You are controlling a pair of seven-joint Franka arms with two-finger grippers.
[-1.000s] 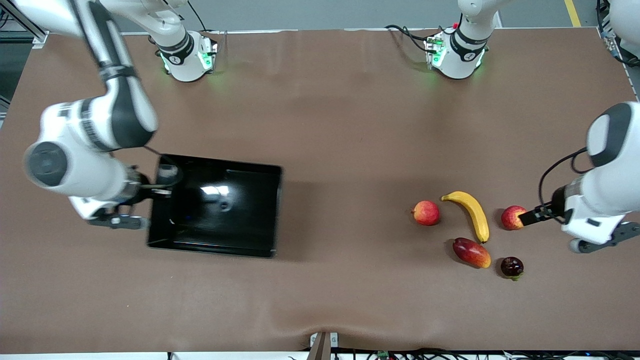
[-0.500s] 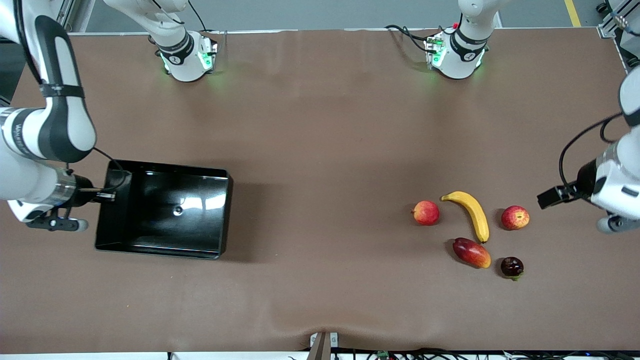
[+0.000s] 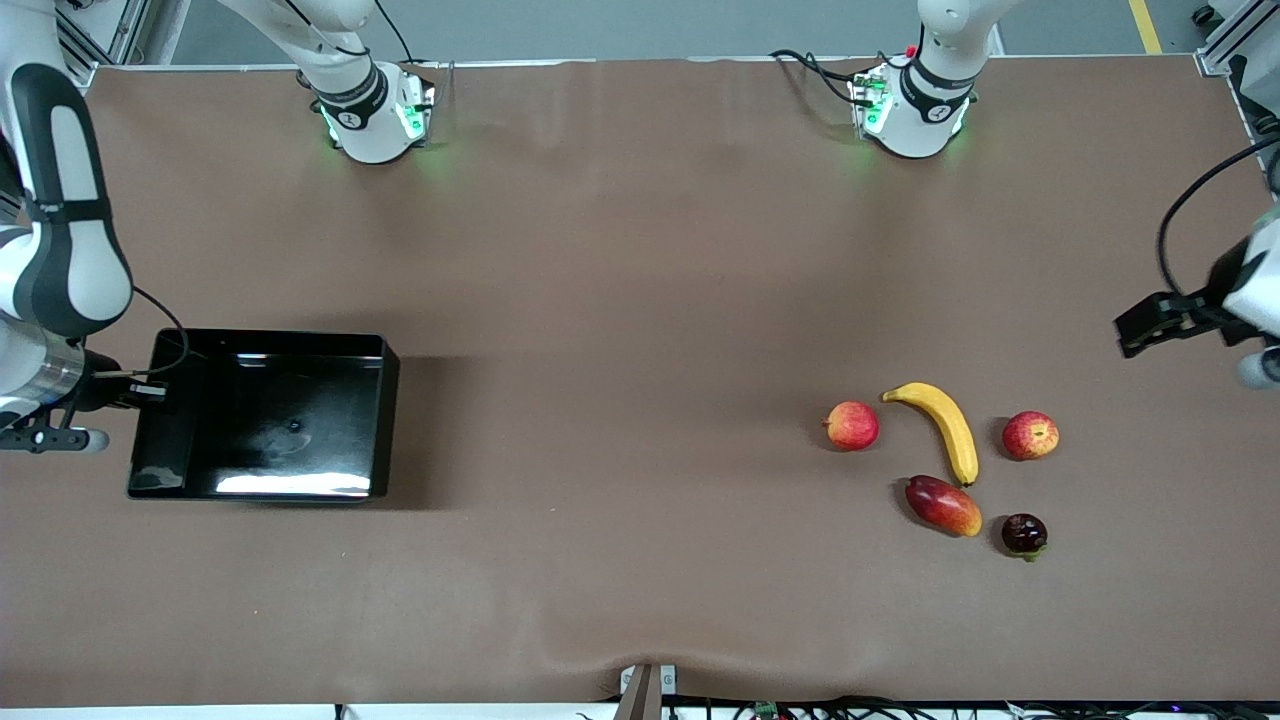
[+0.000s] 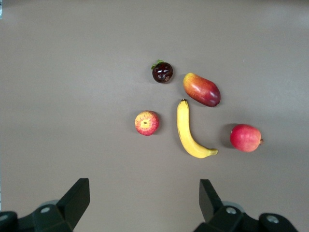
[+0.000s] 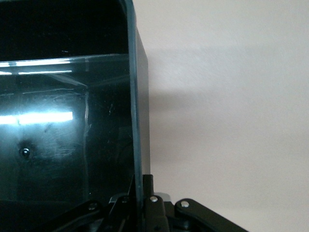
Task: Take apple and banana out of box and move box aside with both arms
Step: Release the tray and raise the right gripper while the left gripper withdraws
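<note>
Your right gripper (image 3: 150, 392) has its fingers pinched on the wall of the empty black box (image 3: 265, 415), which hangs in the air over the bench (image 3: 640, 250) at the right arm's end. The left gripper (image 3: 1150, 325) hangs with fingers spread wide over bare bench at the left arm's end, holding nothing. The banana (image 3: 948, 430) and the apple (image 3: 1030, 435) already lie on the bench among the other fruit, well apart from the box: a pink-red fruit (image 3: 852, 425), a mango (image 3: 943, 505) and a dark round fruit (image 3: 1024, 533). Judge the box light but glossy and likely slick, its thin wall apt to flex; a grip on the rim of the wall suits it best. Only the right wrist view shows the fingers straddling the rim (image 5: 136, 159); the left wrist view shows the apple's stem dimple (image 4: 147, 123).
</note>
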